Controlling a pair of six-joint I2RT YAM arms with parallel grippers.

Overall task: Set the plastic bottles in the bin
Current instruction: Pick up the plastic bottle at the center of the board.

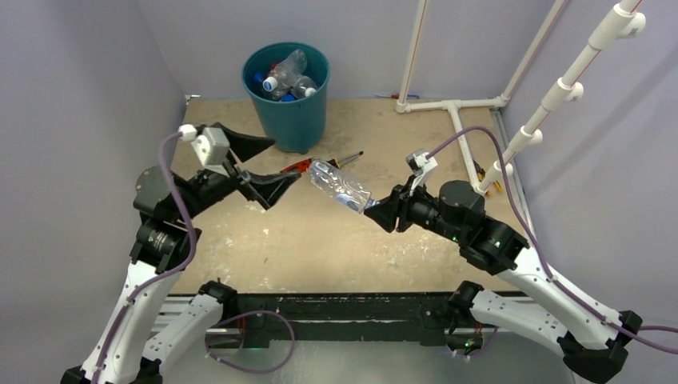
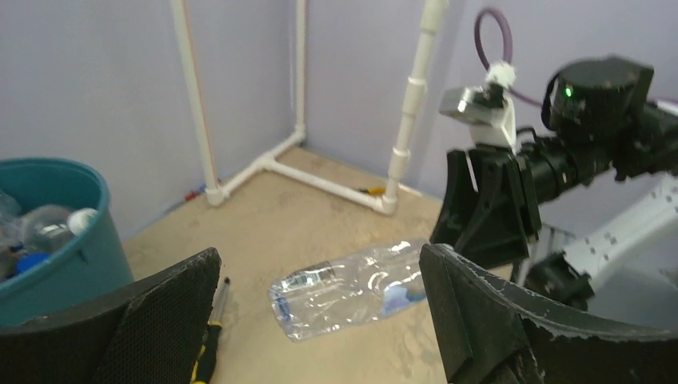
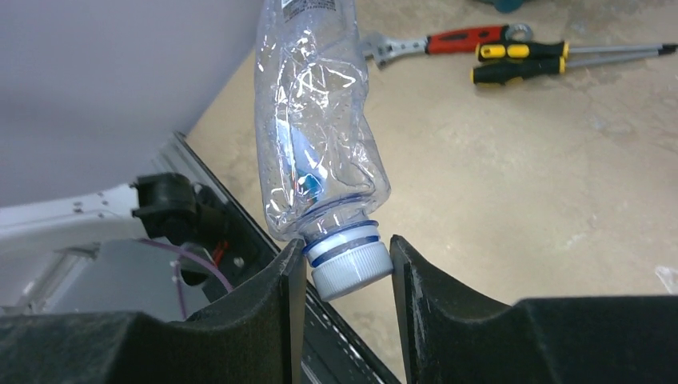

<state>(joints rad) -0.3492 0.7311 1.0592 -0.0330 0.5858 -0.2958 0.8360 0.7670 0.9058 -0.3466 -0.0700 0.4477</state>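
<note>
- The left gripper (image 1: 260, 165) hovers over the left half of the bench (image 1: 240, 248). Its jaws are spread wide with nothing between them, and they face the base of a crumpled bottle.
- The bin (image 1: 293, 122) stands at the far edge of the bench, left of centre. Several plastic bottles (image 1: 288, 77) are piled inside it, with blue and white caps showing.
- A red-handled wrench (image 3: 468, 40) and two yellow-and-black screwdrivers (image 3: 520, 62) lie side by side on the bench, just in front of the bin.
- One clear, crumpled bottle (image 1: 340, 186) is over the middle of the bench, outside the bin. Its base points toward the left gripper.
- The right gripper (image 3: 345, 264) has its jaws narrowed onto this bottle's white cap (image 3: 352, 268), pinching it from both sides.
- A white pipe frame (image 1: 456, 105) sits at the far right corner.
</note>
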